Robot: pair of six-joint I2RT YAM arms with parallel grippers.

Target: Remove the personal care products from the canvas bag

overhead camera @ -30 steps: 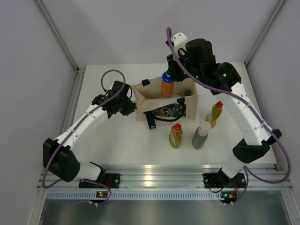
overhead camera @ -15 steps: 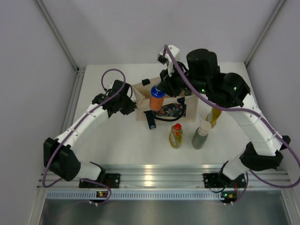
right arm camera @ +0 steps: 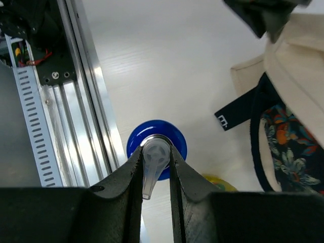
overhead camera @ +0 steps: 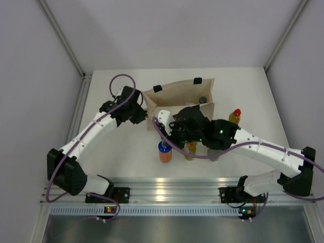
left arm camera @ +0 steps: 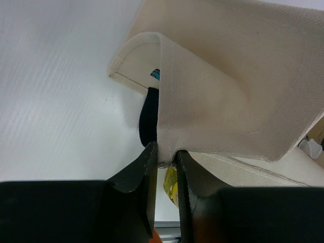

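While the right gripper [right arm camera: 156,163] sat pinched narrow on the clear nozzle above the blue cap of the orange bottle [overhead camera: 165,153], that bottle stood upright outside the canvas bag [overhead camera: 177,95], in front of it and near the table's [overhead camera: 116,152] front edge, just short of the metal rail [overhead camera: 167,185]. Whether its base was down on the surface could not be told from either view. It looked like a small, light, stiff plastic bottle with a smooth skin. A hold on so slim a nozzle seemed likely to let it swing or tip, so the cap or the shoulder below it would be the surer place to grip. The left gripper [left arm camera: 164,161] was closed on a fold of the bag's rim at its left end. The cloth was soft and floppy and probably needed that hold to keep the mouth open. One yellow bottle [overhead camera: 234,115] with a red cap stood clear to the right of the bag. The right arm covered whatever else stood in front of the bag – only a bit of yellow and part of a grey-green bottle showed past it. Inside the bag a single dark cap [overhead camera: 202,99] could be made out; the rest of the interior was in shadow.
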